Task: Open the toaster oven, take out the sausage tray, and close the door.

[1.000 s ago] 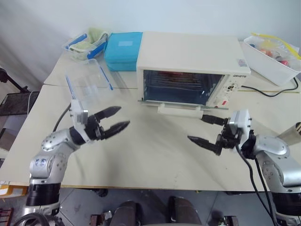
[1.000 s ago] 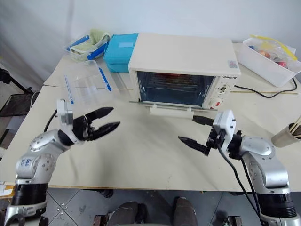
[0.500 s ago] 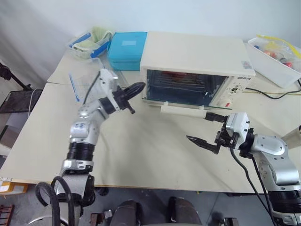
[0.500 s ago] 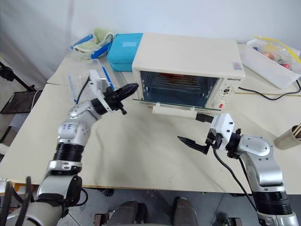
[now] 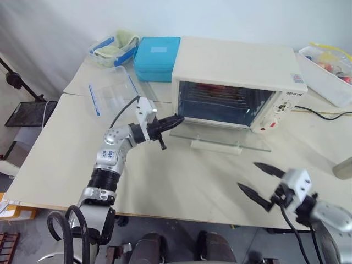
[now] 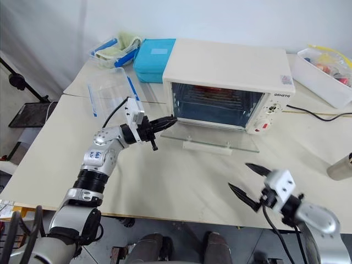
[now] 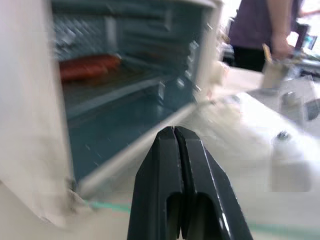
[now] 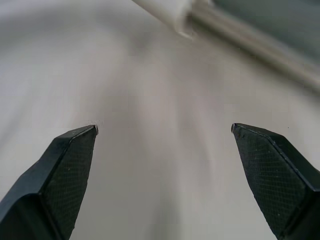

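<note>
The cream-white toaster oven (image 5: 236,63) stands at the middle of the table. Its glass door (image 5: 245,142) is only partly lowered, with the white bar handle (image 5: 215,146) at the front. Inside, on the rack, the sausage tray holds red-brown sausages (image 7: 90,67). My left gripper (image 5: 179,117) is shut on nothing, its tip at the oven's lower left front corner, beside the door's hinge edge. My right gripper (image 5: 247,176) stands open over bare table near the front edge, well short of the handle, whose end (image 8: 167,12) shows in the right wrist view.
A teal flat box (image 5: 158,58) lies left of the oven. A clear container with blue clips (image 5: 110,91) and another with a green cloth (image 5: 115,47) are further left. A white bin (image 5: 330,71), a black cable (image 5: 324,114) and a cup (image 5: 345,168) are at the right. A person (image 7: 265,25) stands beyond the table.
The door has swung further open, but not down to flat. My left gripper has shut and moved right to the oven's left front corner. My right gripper has drawn back toward the table's near edge.
</note>
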Controlling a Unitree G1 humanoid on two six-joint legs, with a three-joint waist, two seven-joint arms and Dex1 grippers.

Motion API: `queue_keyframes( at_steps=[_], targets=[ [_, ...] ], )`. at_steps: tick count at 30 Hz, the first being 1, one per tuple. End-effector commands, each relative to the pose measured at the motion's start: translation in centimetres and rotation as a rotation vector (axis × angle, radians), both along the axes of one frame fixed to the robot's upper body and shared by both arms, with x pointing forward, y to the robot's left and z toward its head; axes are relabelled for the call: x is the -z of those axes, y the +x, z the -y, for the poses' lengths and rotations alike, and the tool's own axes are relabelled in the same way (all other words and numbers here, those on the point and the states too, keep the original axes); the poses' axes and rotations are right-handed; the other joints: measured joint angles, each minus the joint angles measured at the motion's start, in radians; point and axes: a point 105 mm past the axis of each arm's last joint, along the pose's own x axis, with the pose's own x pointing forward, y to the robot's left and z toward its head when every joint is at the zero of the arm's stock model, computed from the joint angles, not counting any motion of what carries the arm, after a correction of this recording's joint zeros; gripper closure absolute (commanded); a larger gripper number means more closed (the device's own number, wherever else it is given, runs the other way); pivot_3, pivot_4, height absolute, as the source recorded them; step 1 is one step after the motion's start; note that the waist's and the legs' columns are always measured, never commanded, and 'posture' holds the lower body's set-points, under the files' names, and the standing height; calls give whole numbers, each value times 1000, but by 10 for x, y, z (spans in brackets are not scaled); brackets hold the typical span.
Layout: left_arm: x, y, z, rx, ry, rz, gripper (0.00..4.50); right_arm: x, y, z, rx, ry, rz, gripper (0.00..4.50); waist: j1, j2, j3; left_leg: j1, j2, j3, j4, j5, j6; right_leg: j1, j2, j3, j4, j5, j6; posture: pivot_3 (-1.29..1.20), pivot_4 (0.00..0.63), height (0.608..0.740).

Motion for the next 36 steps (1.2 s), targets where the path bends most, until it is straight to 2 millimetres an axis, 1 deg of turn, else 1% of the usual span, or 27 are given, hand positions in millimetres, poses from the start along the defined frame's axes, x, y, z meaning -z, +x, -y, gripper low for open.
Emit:
queue_keyframes(
  at_steps=[1,3,4,7,8,10,12,14,15,16,17,18,19,20,21,22,23,24,27,28,29,30,31,32,34,36],
  targets=[
    [5,-8,3,37,51,49,4478,-22,-8,16,89,-32,103,0,-7,0,0,0,0,0,0,0,0,0,0,0,0,0,0,0,150,740],
    [13,-10,1,30,61,39,4478,-31,-10,27,142,-36,141,0,-11,0,0,2,1,1,0,0,0,1,0,2,1,0,0,0,150,740],
    [19,-11,-1,24,76,35,4478,-41,-9,31,160,-41,172,0,-14,0,0,3,1,2,0,0,0,0,0,3,2,0,0,0,150,740],
    [31,-14,-6,5,90,14,4478,-63,1,30,163,-53,243,0,-21,1,0,4,2,3,-1,0,0,-1,0,5,3,0,0,0,150,740],
    [34,-15,-8,-4,95,15,4478,-71,6,22,137,-45,266,0,-22,1,0,4,2,3,-1,0,0,-1,0,5,3,0,0,0,150,740],
    [40,-17,-13,-23,103,19,4478,-88,19,2,59,-40,306,0,-26,1,0,4,3,3,-1,0,0,-1,0,5,3,0,0,0,150,740],
    [43,-19,-15,-36,111,20,4478,-100,30,-16,-2,-43,335,0,-27,1,0,4,2,3,0,0,0,-1,-1,5,4,0,0,0,150,740],
    [45,-21,-18,-49,106,20,4478,-107,44,-25,29,-54,353,0,-24,1,-1,4,2,3,0,0,0,-1,-2,4,4,0,-1,0,150,740],
    [45,-21,-19,-62,98,19,4478,-109,52,-28,63,-63,349,0,-22,1,-1,3,2,2,0,0,0,-1,-2,4,4,0,-1,0,150,740],
    [44,-22,-21,-75,87,16,4478,-108,60,-35,63,-79,339,0,-19,1,-1,3,2,2,0,0,0,-1,-2,4,4,0,-1,0,150,740],
    [42,-23,-24,-99,65,15,4478,-107,68,-52,1,-96,340,0,-19,1,-1,3,1,2,0,0,0,-2,-3,3,4,0,-1,0,150,740],
    [40,-24,-28,-115,43,11,4306,-107,75,-66,-46,-118,352,0,-22,1,-1,3,1,2,0,-1,1,-2,-3,3,4,0,-1,0,150,740],
    [37,-26,-31,-132,24,8,4108,-107,84,-75,-64,-137,375,0,-26,1,-1,3,1,2,0,-1,1,-1,-4,3,4,0,-1,0,150,740],
    [34,-28,-34,-151,8,13,3987,-107,96,-81,-45,-161,399,0,-33,1,-1,3,1,3,0,-1,1,-2,-4,3,4,0,-1,0,150,740],
    [31,-30,-38,-163,-10,16,3735,-109,110,-81,10,-169,429,0,-35,1,-1,3,1,2,0,-1,1,-2,-4,3,4,0,-1,0,150,740],
    [27,-34,-42,-174,-23,31,3439,-109,124,-85,47,-192,445,0,-36,1,0,2,1,2,0,-1,1,-2,-4,2,4,0,-1,0,150,740],
    [23,-38,-46,-179,-35,35,3148,-110,134,-93,54,-231,479,0,-38,1,0,2,1,2,0,-1,1,-2,-3,1,4,0,-1,0,150,740],
    [19,-43,-49,-178,-45,39,2848,-110,143,-99,61,-283,511,0,-41,1,0,2,1,2,0,-1,1,-2,-3,1,5,0,-1,0,150,740],
    [9,-53,-59,-216,-59,63,2188,-108,169,-109,112,-469,595,0,-38,1,0,1,1,1,0,-1,1,-3,-4,0,4,0,-1,0,150,740],
    [7,-56,-62,-230,-59,71,1847,-108,175,-113,117,-516,623,0,-41,1,0,0,1,1,0,-1,1,-3,-4,0,4,0,-1,0,150,740],
    [6,-59,-64,-238,-63,72,1674,-108,180,-117,114,-558,646,0,-42,1,0,0,1,1,0,-1,1,-3,-4,0,4,0,-1,0,150,740],
    [4,-62,-67,-244,-67,74,1343,-106,186,-120,112,-602,657,0,-43,1,0,0,0,1,0,-1,1,-3,-5,-1,4,0,-1,0,150,740],
    [4,-66,-68,-247,-69,72,1129,-104,192,-121,127,-626,660,0,-45,1,0,-1,0,0,0,-1,1,-3,-5,-1,4,0,-1,0,150,740],
    [4,-69,-70,-249,-69,68,836,-106,199,-125,141,-644,684,0,-48,1,0,-1,0,0,0,-1,1,-3,-4,-1,4,0,-1,0,150,740],
    [5,-74,-71,-258,-68,59,836,-110,209,-129,171,-668,720,0,-58,1,0,-1,1,0,0,-1,1,-3,-4,-2,4,-1,-1,0,150,740],
    [6,-75,-71,-266,-67,53,836,-108,218,-133,180,-719,735,0,-62,1,0,-1,1,0,0,-1,1,-3,-4,-2,4,-1,-1,0,150,740]
  ],
)
